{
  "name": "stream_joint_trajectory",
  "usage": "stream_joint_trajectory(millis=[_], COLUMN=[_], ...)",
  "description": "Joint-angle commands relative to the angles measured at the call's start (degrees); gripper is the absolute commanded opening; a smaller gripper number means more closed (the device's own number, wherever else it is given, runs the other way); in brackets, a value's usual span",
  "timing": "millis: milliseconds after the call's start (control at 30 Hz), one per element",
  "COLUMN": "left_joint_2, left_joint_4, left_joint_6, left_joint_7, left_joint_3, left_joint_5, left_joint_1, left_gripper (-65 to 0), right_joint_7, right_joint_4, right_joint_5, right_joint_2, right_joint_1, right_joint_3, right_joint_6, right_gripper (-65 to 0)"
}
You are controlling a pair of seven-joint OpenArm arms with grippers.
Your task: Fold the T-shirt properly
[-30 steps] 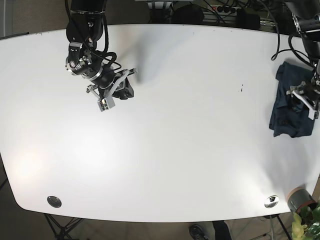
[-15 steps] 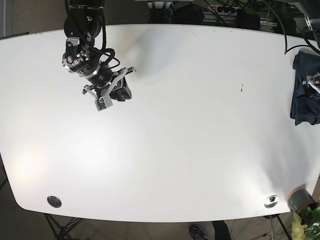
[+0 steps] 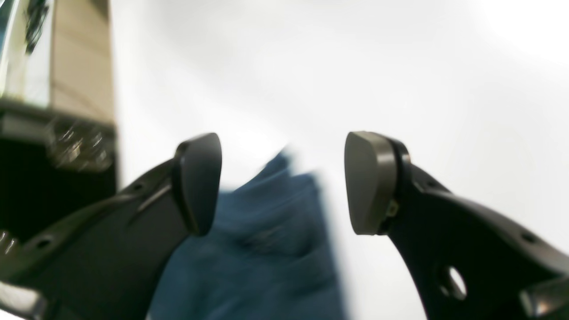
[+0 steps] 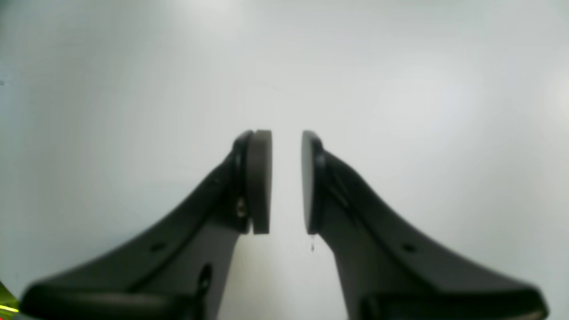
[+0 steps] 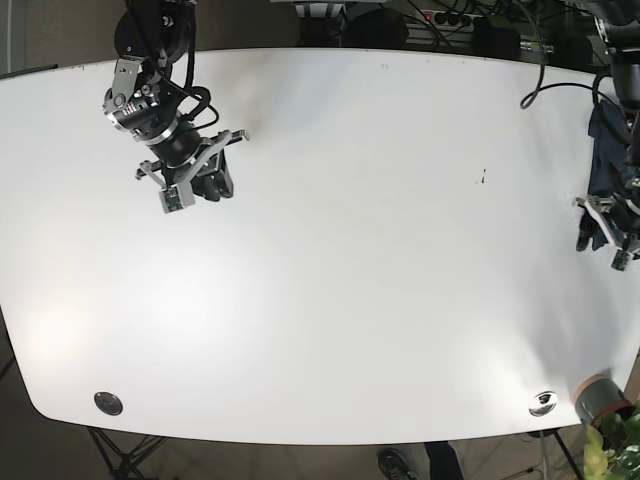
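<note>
The T-shirt (image 5: 606, 148) is a dark blue bunch at the table's far right edge, partly cut off by the base view. My left gripper (image 5: 607, 232) hovers just in front of it. In the left wrist view its fingers (image 3: 198, 182) stand wide apart, and the blurred blue T-shirt (image 3: 266, 253) lies below the gap, not pinched. My right gripper (image 5: 193, 186) is over bare table at the back left, far from the shirt. Its pads (image 4: 260, 182) are almost together with only a thin gap and nothing between them.
The white table (image 5: 330, 280) has a small dark mark (image 5: 484, 177) right of centre and a metal grommet near each front corner (image 5: 108, 403) (image 5: 543, 402). A potted plant (image 5: 603, 405) stands off the front right corner. Cables run along the back edge.
The T-shirt has been dragged right to the table's edge and partly out of the base view. My left gripper moved right, then toward the front. My right arm drifted left and back.
</note>
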Motion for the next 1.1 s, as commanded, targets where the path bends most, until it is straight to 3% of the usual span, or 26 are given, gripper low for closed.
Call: stream_joint_trajectory(millis=[0,100,167,300,567,667,833,1067], left_joint_2=[1.58,5.98,9.23,13.19,23.74,27.69,33.14,36.31], left_joint_4=[2.80,4.47,7.55,9.92,18.71,24.78,31.81,40.16], left_joint_6=[-0.01,0.78,4.29,9.39,14.84,16.78,17.48,17.48], left_joint_7=[-1.12,-1.30,-1.30,-1.30,-1.39,-1.39,-1.39,-1.39], left_joint_3=[-2.41,-3.99,-4.96,-3.73,-3.55,-4.17,-4.08,-4.08], left_joint_5=[-0.56,-0.47,-0.38,-0.38,-0.47,-0.38,-0.30,-0.30], left_joint_1=[-0.89,-0.98,-0.98,-0.98,1.31,5.18,11.33,23.37], left_gripper=[-25.4,-25.4,-25.4,-25.4,-25.4,-25.4,-25.4,-25.4], right_joint_7=[3.15,8.25,12.30,18.89,31.46,39.20,48.52,51.86], right_joint_4=[1.31,1.05,0.96,0.43,-3.96,-8.80,-15.48,-15.92], right_joint_5=[0.28,-4.38,-9.66,-14.67,-14.31,-14.14,-14.14,-14.05], right_joint_2=[0.28,0.98,0.98,0.71,0.98,1.86,3.18,4.76], right_joint_1=[0.22,-0.75,-1.28,-2.51,-5.06,-6.20,-7.87,-12.35], right_joint_3=[2.69,3.48,3.57,5.59,9.28,10.07,9.81,9.63], right_joint_6=[0.58,0.58,0.58,0.67,0.93,1.02,0.67,1.11], right_gripper=[-54.2,-54.2,-54.2,-54.2,-54.2,-54.2,-54.2,-54.2])
